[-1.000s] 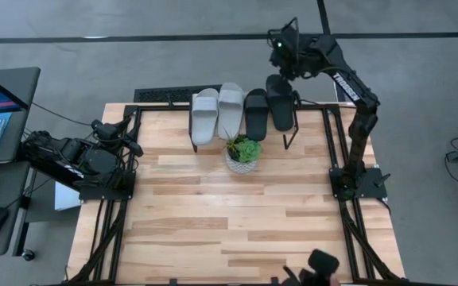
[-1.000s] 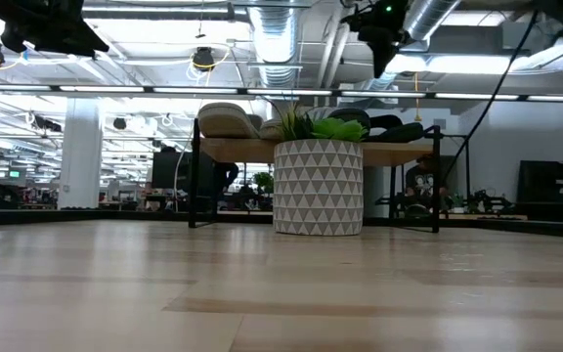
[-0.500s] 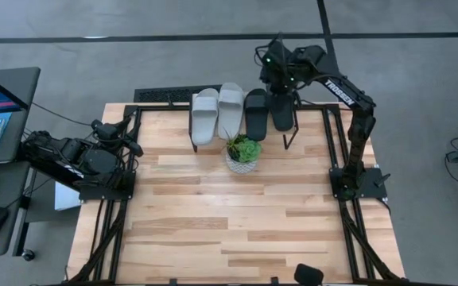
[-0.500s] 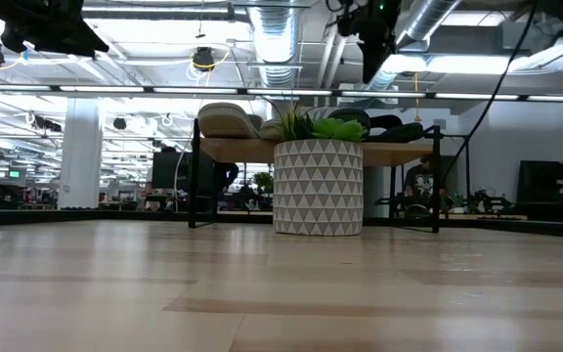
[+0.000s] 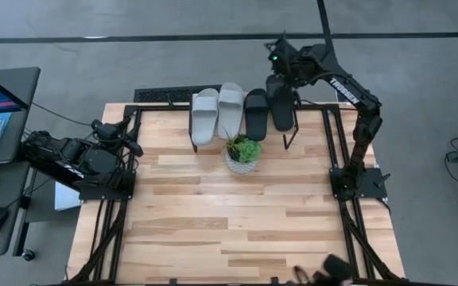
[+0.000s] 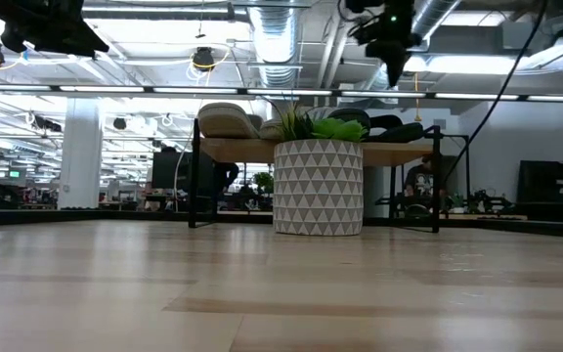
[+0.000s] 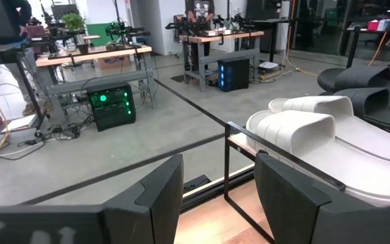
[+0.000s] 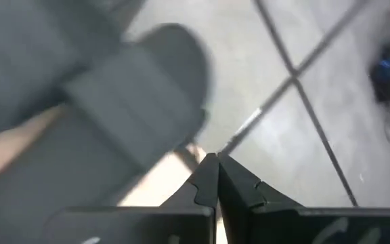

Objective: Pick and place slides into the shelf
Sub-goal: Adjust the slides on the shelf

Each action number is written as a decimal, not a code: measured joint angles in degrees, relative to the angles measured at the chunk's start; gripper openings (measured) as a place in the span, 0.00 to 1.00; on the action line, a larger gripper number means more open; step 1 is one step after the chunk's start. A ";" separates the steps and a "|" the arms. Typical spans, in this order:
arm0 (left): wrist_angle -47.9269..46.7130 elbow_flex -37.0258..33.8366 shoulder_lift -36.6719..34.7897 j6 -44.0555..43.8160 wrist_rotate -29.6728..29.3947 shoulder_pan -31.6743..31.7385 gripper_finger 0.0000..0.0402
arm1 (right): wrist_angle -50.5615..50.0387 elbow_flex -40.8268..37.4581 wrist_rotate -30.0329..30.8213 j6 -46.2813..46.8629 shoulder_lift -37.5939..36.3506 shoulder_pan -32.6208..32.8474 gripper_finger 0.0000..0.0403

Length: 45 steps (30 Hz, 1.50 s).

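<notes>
Above far shelf (image 5: 304,113): right gripper (image 5: 275,57) closed, empty | four slides (image 5: 243,110) on shelf | arm reads "TROSSEN" | left gripper (image 5: 136,147) apart, left worktop (image 5: 237,214) edge

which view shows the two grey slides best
The high view: both grey slides lie whole, side by side on the shelf. The left wrist view shows them close but cropped; the low view only their edges behind the plant; the right wrist view none.
</notes>
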 joint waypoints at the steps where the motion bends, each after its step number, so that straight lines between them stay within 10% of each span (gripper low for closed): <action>1: 0.00 0.00 0.00 0.00 0.00 0.02 0.43 | 0.01 0.00 1.41 1.00 -0.66 -1.01 0.00; 6: 0.00 0.00 0.01 0.00 0.00 0.01 0.43 | 0.00 0.00 -1.36 3.42 -3.44 -6.47 0.00; 18: -0.02 0.00 0.00 0.00 0.00 0.02 0.43 | 0.00 -10.34 -33.43 -13.86 -15.50 -4.57 0.00; 23: -0.07 0.00 0.02 0.00 0.00 0.02 0.43 | 3.25 -26.28 -33.81 -10.47 -24.77 -5.71 0.00; 32: -0.11 0.00 0.02 -0.07 0.00 0.02 0.43 | 37.36 -53.37 -38.36 -0.76 -44.66 -1.04 0.00; 45: -0.09 0.00 0.00 -0.24 0.15 0.00 0.43 | 62.05 -71.23 -29.19 5.22 -40.77 10.42 0.00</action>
